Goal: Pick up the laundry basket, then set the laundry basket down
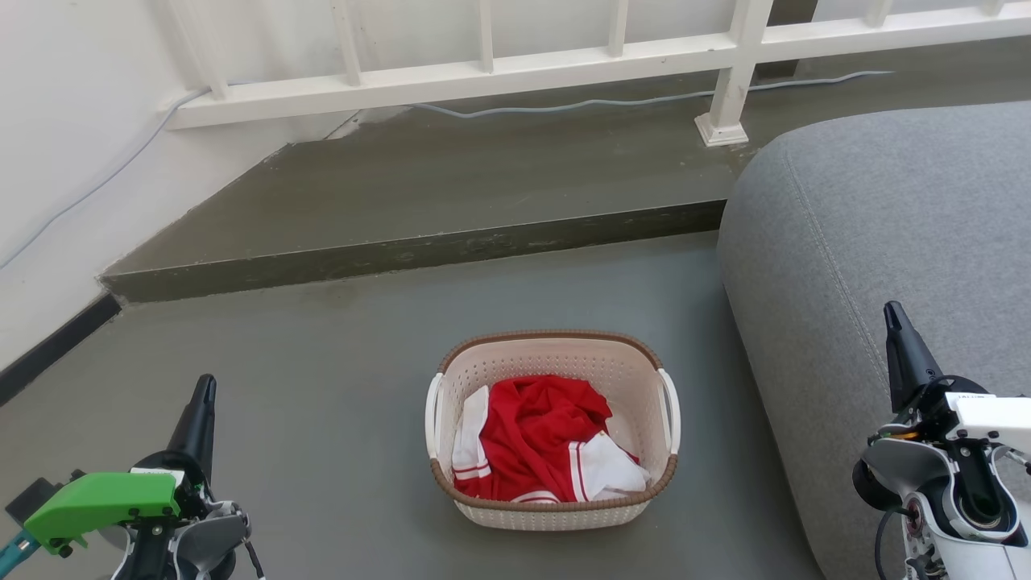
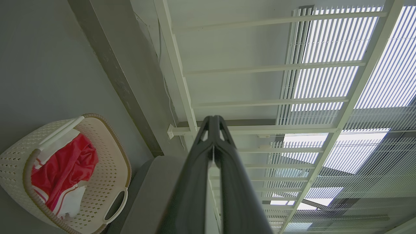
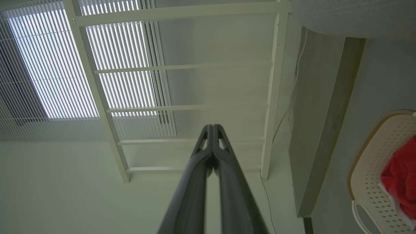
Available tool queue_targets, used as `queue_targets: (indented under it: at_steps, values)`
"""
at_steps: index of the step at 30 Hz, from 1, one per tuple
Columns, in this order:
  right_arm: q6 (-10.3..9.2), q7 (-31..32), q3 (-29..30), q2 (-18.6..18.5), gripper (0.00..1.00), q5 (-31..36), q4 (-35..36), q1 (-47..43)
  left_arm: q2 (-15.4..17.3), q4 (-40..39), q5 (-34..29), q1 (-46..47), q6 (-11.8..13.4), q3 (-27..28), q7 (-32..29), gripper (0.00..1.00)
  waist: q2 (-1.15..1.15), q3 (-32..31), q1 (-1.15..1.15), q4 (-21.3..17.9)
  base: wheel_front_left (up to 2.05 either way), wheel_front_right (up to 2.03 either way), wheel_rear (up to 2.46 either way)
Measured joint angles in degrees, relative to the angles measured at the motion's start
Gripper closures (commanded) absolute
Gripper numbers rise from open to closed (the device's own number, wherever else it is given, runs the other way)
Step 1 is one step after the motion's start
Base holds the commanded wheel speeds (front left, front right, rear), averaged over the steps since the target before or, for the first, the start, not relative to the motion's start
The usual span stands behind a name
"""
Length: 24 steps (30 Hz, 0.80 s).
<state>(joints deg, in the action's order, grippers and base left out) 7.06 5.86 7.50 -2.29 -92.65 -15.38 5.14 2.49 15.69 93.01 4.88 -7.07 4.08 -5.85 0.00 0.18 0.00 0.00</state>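
Grey sofa [image 1: 886, 242] right, white railing [image 1: 523, 68] behind step [image 1: 451, 177]

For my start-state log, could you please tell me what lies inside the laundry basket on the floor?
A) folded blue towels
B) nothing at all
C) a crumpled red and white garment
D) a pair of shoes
C: the head view shows the laundry basket holding a crumpled red and white garment.

The laundry basket [image 1: 556, 366] is perforated matt plastic — the sofa [image 1: 886, 209] coarse grey cloth
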Motion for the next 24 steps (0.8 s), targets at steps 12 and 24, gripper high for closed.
queue_targets:
  at_steps: [12,24]
  values:
    - [0.00,0.0,0.0,0.0,1.00,0.0,0.0,0.0,0.0,0.0,0.0,0.0,0.0,0.0,0.0,1.00,0.00,0.0,0.00,0.0,0.00,0.00,0.00]
    - [0.00,0.0,0.0,0.0,1.00,0.0,0.0,0.0,0.0,0.0,0.0,0.0,0.0,0.0,0.0,1.00,0.00,0.0,0.00,0.0,0.00,0.00,0.00]
